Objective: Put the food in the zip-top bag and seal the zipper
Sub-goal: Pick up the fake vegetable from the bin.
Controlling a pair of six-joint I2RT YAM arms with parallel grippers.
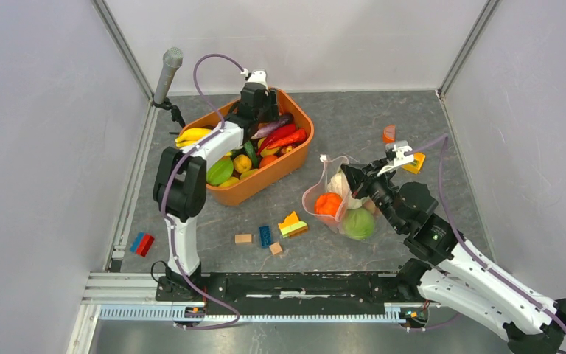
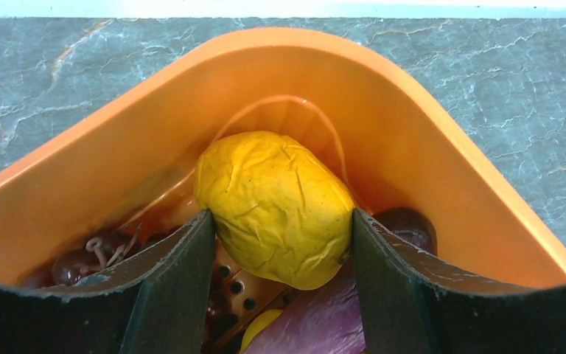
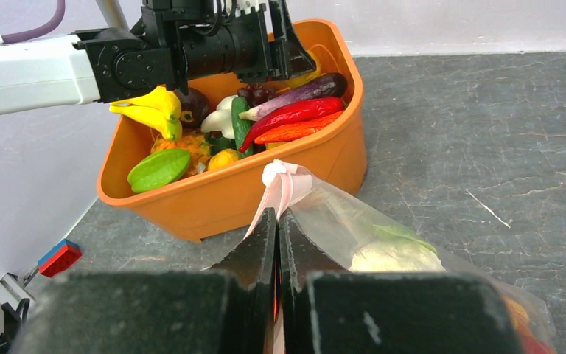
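**Top view.** Task is part done. The bag (image 1: 323,193) lies on the table just right of the tub (image 1: 261,188). It already holds a cabbage (image 1: 359,223), an orange fruit (image 1: 329,204) and a cauliflower (image 1: 339,183). Most of the food is still heaped in the tub, so I judge that loading is well short of finished. Sealing is not yet done. Loose blocks (image 1: 265,236) lie on the table in front.

**Left wrist.** My left gripper (image 2: 281,215) is down in a rounded corner of the tub. Its black fingers (image 2: 180,273) press both flanks of a yellow fruit (image 2: 276,206), so it is clamped on it. I cannot tell if the fruit is lifted. The fruit is egg-shaped, with a matt, creased skin like dented thin plastic. The tub wall is smooth, glossy and orange. Dark grapes (image 2: 74,265) sit at lower left.

**Right wrist.** My right gripper (image 3: 276,221) is closed tight on the zipper (image 3: 284,184), a pale pink strip bunched above the fingertips. This holds the bag's edge up. The film is clear, thin and crinkled, and the knobbly cauliflower shows through it. Behind are glossy bananas (image 3: 151,110) and a long red pepper (image 3: 295,114).
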